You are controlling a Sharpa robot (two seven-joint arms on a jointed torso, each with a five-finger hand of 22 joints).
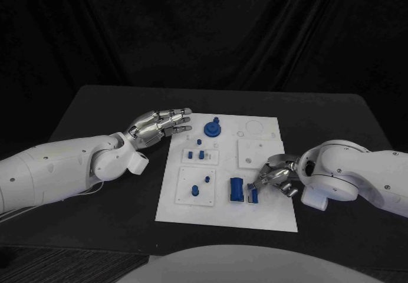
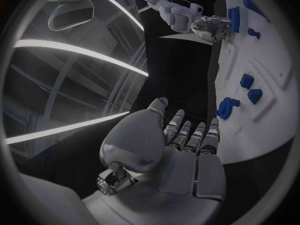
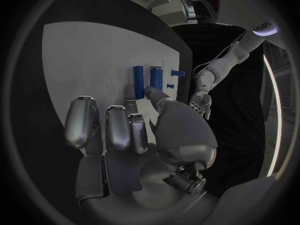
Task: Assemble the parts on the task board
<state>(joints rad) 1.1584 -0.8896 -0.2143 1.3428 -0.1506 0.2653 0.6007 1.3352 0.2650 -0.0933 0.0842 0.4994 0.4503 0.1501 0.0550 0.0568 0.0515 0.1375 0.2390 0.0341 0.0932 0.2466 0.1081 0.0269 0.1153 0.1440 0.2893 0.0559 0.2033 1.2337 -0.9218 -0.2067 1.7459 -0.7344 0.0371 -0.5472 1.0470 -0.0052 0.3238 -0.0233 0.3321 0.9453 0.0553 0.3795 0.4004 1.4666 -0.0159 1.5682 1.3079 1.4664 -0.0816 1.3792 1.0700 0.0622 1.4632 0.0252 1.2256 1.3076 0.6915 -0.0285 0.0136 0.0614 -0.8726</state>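
- Parts: blue blocks lie on the white board's near right, beside our right hand, fingers closed on one.
- Our left hand waits at the board's far left corner, fingers straight, holding nothing.

I see a black table with rounded far corners, set against a dark curtain. Lying flat on it, about in the middle, there's the white board, a long rectangle running away from me and turned a touch clockwise. Dark tabletop shows on all four sides of the board. At the left, thin white cables trail low over the table's left side, under the arm.
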